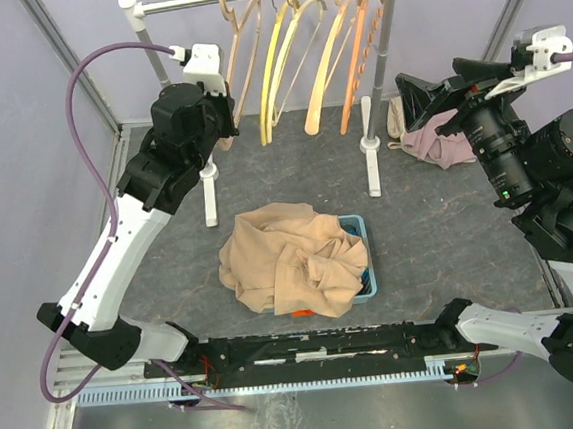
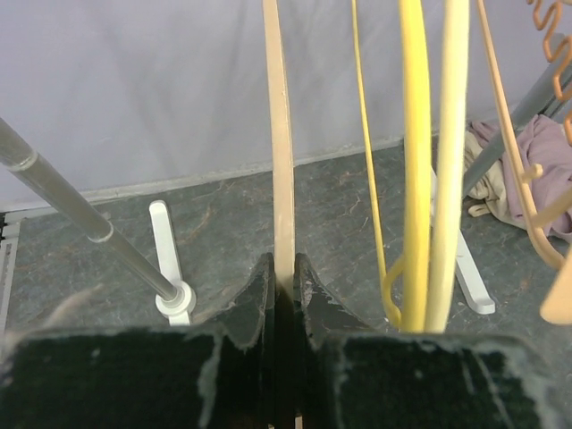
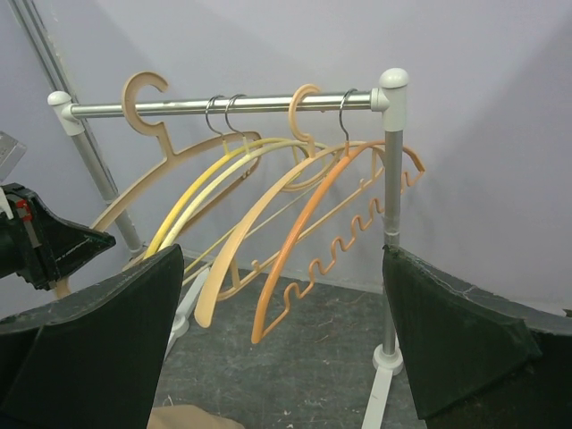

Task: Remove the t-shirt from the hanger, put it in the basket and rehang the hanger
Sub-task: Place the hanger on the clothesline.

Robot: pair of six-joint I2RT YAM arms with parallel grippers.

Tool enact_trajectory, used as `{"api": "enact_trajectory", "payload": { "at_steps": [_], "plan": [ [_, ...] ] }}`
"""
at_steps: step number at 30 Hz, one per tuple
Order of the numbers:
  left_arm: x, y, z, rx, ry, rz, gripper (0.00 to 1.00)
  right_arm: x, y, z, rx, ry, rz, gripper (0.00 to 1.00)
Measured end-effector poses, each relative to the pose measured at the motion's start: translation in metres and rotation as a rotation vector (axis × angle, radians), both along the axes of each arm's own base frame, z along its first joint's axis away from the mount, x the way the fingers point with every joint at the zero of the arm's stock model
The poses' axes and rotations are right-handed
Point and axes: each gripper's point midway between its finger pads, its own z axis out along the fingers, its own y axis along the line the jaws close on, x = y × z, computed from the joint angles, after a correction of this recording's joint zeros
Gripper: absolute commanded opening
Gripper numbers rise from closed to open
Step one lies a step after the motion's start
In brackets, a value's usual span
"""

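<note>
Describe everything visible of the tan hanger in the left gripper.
The tan hanger is flat and broad, and looks like smooth wood or plastic. Its open hook is moulded from the same material. It hangs bare at the left end of the rail, first in a row of hangers, with no cloth on it. The left gripper is shut on one of its arms, low down.

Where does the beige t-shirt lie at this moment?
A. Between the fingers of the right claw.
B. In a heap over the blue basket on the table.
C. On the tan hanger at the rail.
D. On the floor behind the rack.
B: in the top view the beige t-shirt lies crumpled over the blue basket, and the hangers carry nothing.
</note>
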Motion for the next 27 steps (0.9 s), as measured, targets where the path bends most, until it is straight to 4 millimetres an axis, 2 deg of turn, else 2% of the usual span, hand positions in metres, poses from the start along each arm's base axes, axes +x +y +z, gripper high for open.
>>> {"api": "enact_trajectory", "payload": {
  "at_steps": [8, 11, 13, 16, 20, 23, 27],
  "plan": [
    [0.023, 0.005, -0.014, 0.021, 0.034, 0.038, 0.03, -0.003, -0.002, 0.000, 0.003, -0.003, 0.000, 0.99],
    [0.026, 0.006, -0.020, 0.030, 0.051, 0.042, 0.05, -0.003, -0.003, -0.004, -0.001, 0.003, -0.001, 0.99],
    [0.026, 0.006, -0.021, 0.030, 0.054, 0.041, 0.17, -0.002, -0.002, -0.008, -0.007, 0.015, -0.004, 0.99],
    [0.023, 0.006, -0.022, 0.020, 0.058, 0.035, 0.29, 0.001, -0.002, -0.016, -0.018, 0.040, -0.009, 0.99],
    [0.010, 0.010, -0.034, 0.002, 0.084, 0.027, 0.63, 0.003, -0.002, -0.035, -0.033, 0.088, -0.020, 0.99],
    [0.000, 0.015, -0.036, -0.012, 0.091, 0.028, 0.83, 0.005, -0.003, -0.054, -0.049, 0.136, -0.033, 0.99],
    [-0.013, 0.023, -0.026, -0.053, 0.073, 0.036, 0.88, 0.005, -0.010, -0.077, -0.063, 0.197, -0.069, 0.99]
  ]
}}
